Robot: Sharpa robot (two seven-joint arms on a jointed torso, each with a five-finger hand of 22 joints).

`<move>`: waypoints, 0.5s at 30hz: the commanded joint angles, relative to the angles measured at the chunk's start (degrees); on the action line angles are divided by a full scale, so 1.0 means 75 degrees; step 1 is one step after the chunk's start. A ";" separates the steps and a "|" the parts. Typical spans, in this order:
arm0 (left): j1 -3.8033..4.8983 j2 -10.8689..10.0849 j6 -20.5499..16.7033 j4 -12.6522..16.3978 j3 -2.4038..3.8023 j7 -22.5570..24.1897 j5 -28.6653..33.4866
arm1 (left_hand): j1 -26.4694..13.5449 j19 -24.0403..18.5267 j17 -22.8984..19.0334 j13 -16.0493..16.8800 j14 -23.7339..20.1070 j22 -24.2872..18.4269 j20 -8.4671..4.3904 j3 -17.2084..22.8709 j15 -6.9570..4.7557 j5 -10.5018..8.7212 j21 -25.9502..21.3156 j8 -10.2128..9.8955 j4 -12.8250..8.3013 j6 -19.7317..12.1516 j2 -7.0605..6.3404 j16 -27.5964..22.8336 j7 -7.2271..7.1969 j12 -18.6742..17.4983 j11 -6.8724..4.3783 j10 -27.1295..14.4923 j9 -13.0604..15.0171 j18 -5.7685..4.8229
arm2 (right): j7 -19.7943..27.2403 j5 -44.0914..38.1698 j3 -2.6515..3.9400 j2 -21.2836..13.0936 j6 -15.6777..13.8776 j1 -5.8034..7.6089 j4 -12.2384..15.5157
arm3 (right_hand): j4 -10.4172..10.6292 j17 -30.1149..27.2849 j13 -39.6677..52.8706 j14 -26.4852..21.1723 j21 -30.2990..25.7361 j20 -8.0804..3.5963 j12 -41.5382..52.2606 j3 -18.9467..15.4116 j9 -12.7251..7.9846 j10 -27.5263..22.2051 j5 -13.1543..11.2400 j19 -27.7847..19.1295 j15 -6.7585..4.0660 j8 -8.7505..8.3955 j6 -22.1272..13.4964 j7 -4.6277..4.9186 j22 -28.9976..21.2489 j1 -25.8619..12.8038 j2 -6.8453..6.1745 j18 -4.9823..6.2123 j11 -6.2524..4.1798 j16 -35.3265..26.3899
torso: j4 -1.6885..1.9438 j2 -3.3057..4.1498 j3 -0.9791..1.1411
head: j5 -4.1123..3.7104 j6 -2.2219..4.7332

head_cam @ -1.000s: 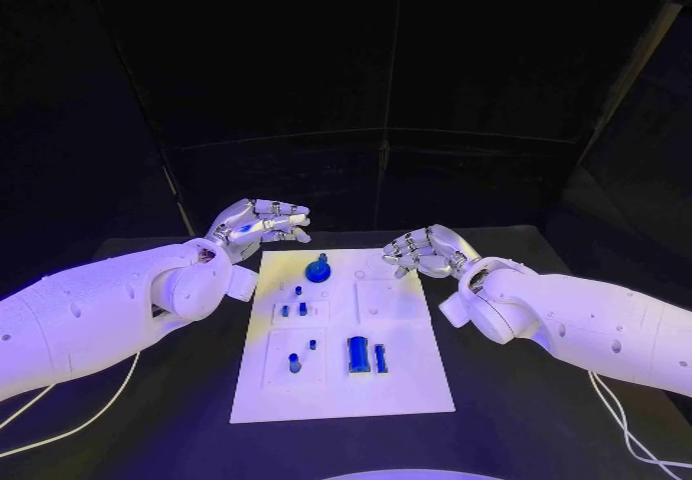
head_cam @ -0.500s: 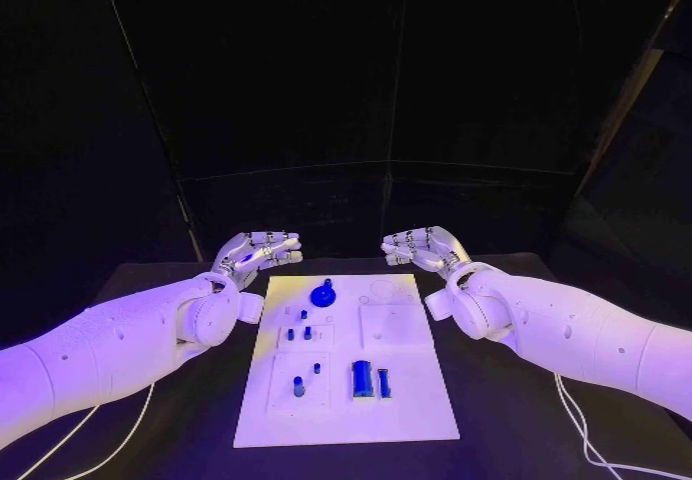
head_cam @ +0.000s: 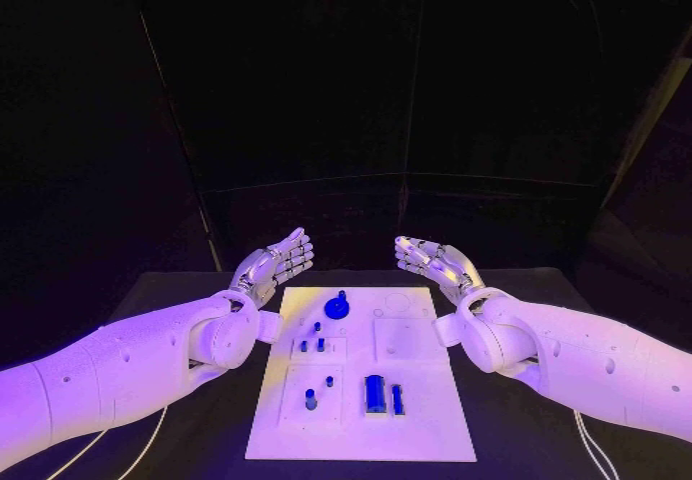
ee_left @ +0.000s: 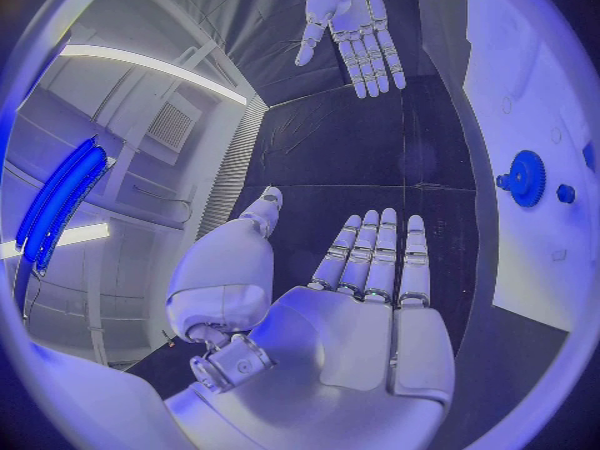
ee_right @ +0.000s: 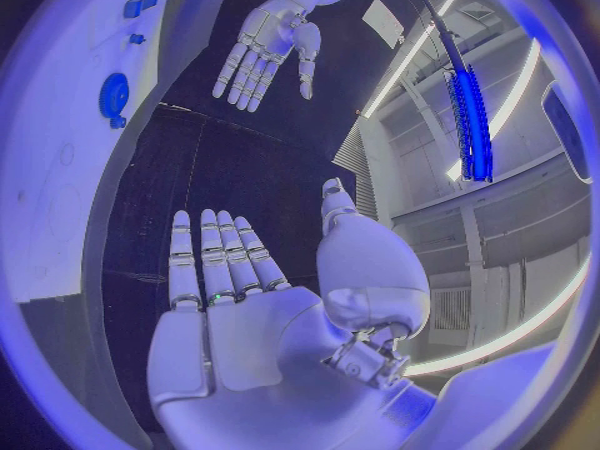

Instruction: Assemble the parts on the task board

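Observation:
The white task board (head_cam: pixel 411 420) lies in the middle of the black table. On it sit a round blue gear (head_cam: pixel 338 307) near the far edge, small blue pegs (head_cam: pixel 312 344) at mid left, and two taller blue blocks (head_cam: pixel 375 392) near the front. My left hand (head_cam: pixel 277 264) is raised beyond the board's far left corner, fingers straight and apart, holding nothing. My right hand (head_cam: pixel 436 262) mirrors it beyond the far right corner, flat and empty. The left wrist view shows the left palm (ee_left: pixel 363 300), the gear (ee_left: pixel 525 178) and the right hand (ee_left: pixel 354 25). The right wrist view shows the right palm (ee_right: pixel 231 300) and the gear (ee_right: pixel 114 96).
The black table (head_cam: pixel 173 380) extends on both sides of the board. Dark curtains stand behind it. A white cable (head_cam: pixel 137 450) trails under my left arm, another (head_cam: pixel 591 450) under my right arm.
Both hands have gone from curled to flat and spread, and the right hand has risen a little. The head camera has tilted, shifting the whole picture.

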 commanded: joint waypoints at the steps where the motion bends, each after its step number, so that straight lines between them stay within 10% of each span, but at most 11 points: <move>1: -0.0102 -0.0152 -0.1677 0.0633 0.0138 0.0219 -0.0122 | -0.1640 -0.0998 -0.0095 -0.0033 -0.1207 -0.0375 -0.0341 -0.0476 -0.0267 -0.0059 -0.0237 -0.0151 0.0028 -0.1246 0.0023 -0.0358 -0.0564 -0.0284 -0.0451 -0.1258 -0.0036 -0.0265 | 0.0574 0.1322 -0.0009 -0.0233 -0.1392 0.0006 0.0616 | -0.0046 -0.0471 -0.0044 -0.1375 -0.0384 -0.0321 -0.0773 0.0612 -0.0071 -0.1300 -0.0298 -0.1084 -0.0209 -0.0059 -0.1205 -0.0265 -0.0036 -0.1890 -0.0099 -0.0264 -0.0462 -0.0065 | 0.0018 0.0004 0.0023 | 0.0005 0.0006; 2: -0.0139 -0.0205 -0.1923 0.0822 0.0187 0.0239 -0.0133 | -0.1753 -0.1070 -0.0095 -0.0033 -0.1288 -0.0404 -0.0361 -0.0511 -0.0267 -0.0059 -0.0237 -0.0151 0.0028 -0.1330 0.0023 -0.0388 -0.0564 -0.0299 -0.0451 -0.1345 -0.0036 -0.0312 | 0.0624 0.1466 -0.0014 -0.0301 -0.1541 0.0003 0.0780 | -0.0046 -0.0471 -0.0044 -0.1496 -0.0423 -0.0352 -0.0773 0.0612 -0.0071 -0.1417 -0.0325 -0.1177 -0.0209 -0.0059 -0.1311 -0.0820 -0.0036 -0.2058 -0.0099 -0.0268 -0.0462 -0.0065 | 0.0018 0.0004 0.0023 | 0.0005 0.0006; 3: -0.0171 -0.0251 -0.2140 0.0989 0.0230 0.0256 -0.0143 | -0.1885 -0.1149 -0.0095 -0.0033 -0.1384 -0.0432 -0.0391 -0.0550 -0.0267 -0.0059 -0.0237 -0.0151 0.0028 -0.1432 0.0023 -0.0417 -0.0564 -0.0846 -0.0451 -0.1448 -0.0036 -0.0883 | 0.0666 0.1587 -0.0018 -0.0358 -0.1666 0.0001 0.0918 | -0.0046 -0.0471 -0.0044 -0.1602 -0.0449 -0.0375 -0.0773 0.0612 -0.0071 -0.1514 -0.0345 -0.1261 -0.0209 -0.0059 -0.1402 -0.0820 -0.0036 -0.2200 -0.0099 -0.0329 -0.0462 -0.0065 | 0.0018 0.0004 0.0023 | 0.0005 0.0006; 6: -0.0253 -0.0369 -0.2688 0.1412 0.0339 0.0300 -0.0168 | -0.2231 -0.1362 -0.0095 -0.0033 -0.1640 -0.0511 -0.0462 -0.0650 -0.0267 -0.0059 -0.0237 -0.0151 0.0028 -0.1694 0.0023 -0.0488 -0.0564 -0.0846 -0.0451 -0.1716 -0.0036 -0.0883 | 0.0763 0.1867 -0.0027 -0.0490 -0.1956 -0.0004 0.1238 | -0.0046 -0.0471 -0.0044 -0.1901 -0.0538 -0.0447 -0.0773 0.0612 -0.0071 -0.1797 -0.0917 -0.1495 -0.0209 -0.0059 -0.1658 -0.0820 -0.0036 -0.2611 -0.0099 -0.0347 -0.0462 -0.0065 | 0.0018 0.0004 0.0023 | 0.0005 0.0006; 7: -0.0277 -0.0403 -0.2849 0.1536 0.0372 0.0313 -0.0175 | -0.2319 -0.1414 -0.0095 -0.0033 -0.1706 -0.0533 -0.0480 -0.0676 -0.0267 -0.0059 -0.0237 -0.0151 0.0028 -0.1759 0.0023 -0.0514 -0.0564 -0.0846 -0.0451 -0.1780 -0.0036 -0.0883 | 0.0787 0.1936 -0.0029 -0.0522 -0.2028 -0.0005 0.1317 | -0.0046 -0.0471 -0.0044 -0.1986 -0.0563 -0.0991 -0.0773 0.0612 -0.0071 -0.1879 -0.0917 -0.1564 -0.0209 -0.0059 -0.1734 -0.0820 -0.0036 -0.2727 -0.0099 -0.0346 -0.0462 -0.0065 | 0.0018 0.0004 0.0023 | 0.0005 0.0006; 8: -0.0299 -0.0434 -0.2993 0.1647 0.0400 0.0325 -0.0181 | -0.2441 -0.1489 -0.0095 -0.0033 -0.1793 -0.0563 -0.1025 -0.0709 -0.0267 -0.0059 -0.0237 -0.0151 0.0028 -0.1853 0.0023 -0.0540 -0.0564 -0.0846 -0.0451 -0.1876 -0.0036 -0.0883 | 0.0806 0.1992 -0.0031 -0.0548 -0.2085 -0.0006 0.1380 | -0.0046 -0.0471 -0.0044 -0.2076 -0.0586 -0.0991 -0.0773 0.0612 -0.0071 -0.1960 -0.0917 -0.1633 -0.0209 -0.0059 -0.1817 -0.0820 -0.0036 -0.2852 -0.0099 -0.0347 -0.0462 -0.0065 | 0.0018 0.0004 0.0023 | 0.0005 0.0006; 9: -0.0325 -0.0472 -0.3170 0.1783 0.0435 0.0339 -0.0189 | -0.2604 -0.1584 -0.0095 -0.0033 -0.1915 -0.0597 -0.1025 -0.0756 -0.0267 -0.0059 -0.0237 -0.0151 0.0028 -0.1977 0.0023 -0.1097 -0.0564 -0.0846 -0.0451 -0.2003 -0.0036 -0.0883 | 0.0825 0.2046 -0.0033 -0.0574 -0.2141 -0.0007 0.1441 | -0.0046 -0.0471 -0.0044 -0.2191 -0.0619 -0.0991 -0.0773 0.0612 -0.0071 -0.2070 -0.0917 -0.1719 -0.0209 -0.0059 -0.1915 -0.0820 -0.0036 -0.3009 -0.0099 -0.0882 -0.0462 -0.0065 | 0.0018 0.0004 0.0023 | 0.0005 0.0006; 15: -0.0381 -0.0552 -0.3541 0.2069 0.0509 0.0369 -0.0206 | -0.3090 -0.1866 -0.0095 -0.0033 -0.2274 -0.1141 -0.1025 -0.0890 -0.0267 -0.0059 -0.0237 -0.0151 0.0028 -0.2348 0.0023 -0.1097 -0.0564 -0.0846 -0.0451 -0.2376 -0.0036 -0.0883 | 0.0834 0.2072 -0.0034 -0.0586 -0.2168 -0.0008 0.1471 | -0.0046 -0.0471 -0.0044 -0.2629 -0.1201 -0.0991 -0.0773 0.0612 -0.0071 -0.2489 -0.0917 -0.2051 -0.0209 -0.0059 -0.2301 -0.0820 -0.0036 -0.3615 -0.0099 -0.0882 -0.0462 -0.0065 | 0.0018 0.0004 0.0023 | 0.0005 0.0006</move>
